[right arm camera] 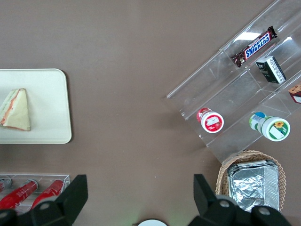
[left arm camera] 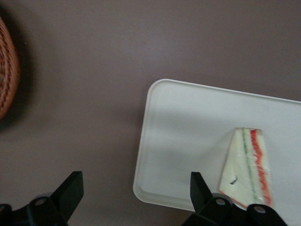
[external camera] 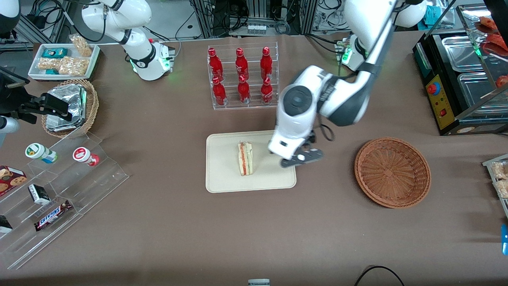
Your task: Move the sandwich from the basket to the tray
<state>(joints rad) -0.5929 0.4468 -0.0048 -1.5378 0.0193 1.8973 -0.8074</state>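
The sandwich (external camera: 245,158) lies on the cream tray (external camera: 222,174) in the middle of the table; it also shows in the left wrist view (left arm camera: 248,168) on the tray (left arm camera: 188,132) and in the right wrist view (right arm camera: 15,109). The reddish-brown wicker basket (external camera: 392,172) stands empty toward the working arm's end; its rim shows in the left wrist view (left arm camera: 7,80). My left gripper (external camera: 300,157) hangs above the tray's edge nearest the basket, open and empty (left arm camera: 136,188), apart from the sandwich.
A clear rack of red bottles (external camera: 242,77) stands farther from the front camera than the tray. A clear stepped display with snacks (external camera: 51,198), a tan basket of foil packets (external camera: 71,107) and a white snack tray (external camera: 63,59) lie toward the parked arm's end. A food warmer (external camera: 464,79) stands toward the working arm's end.
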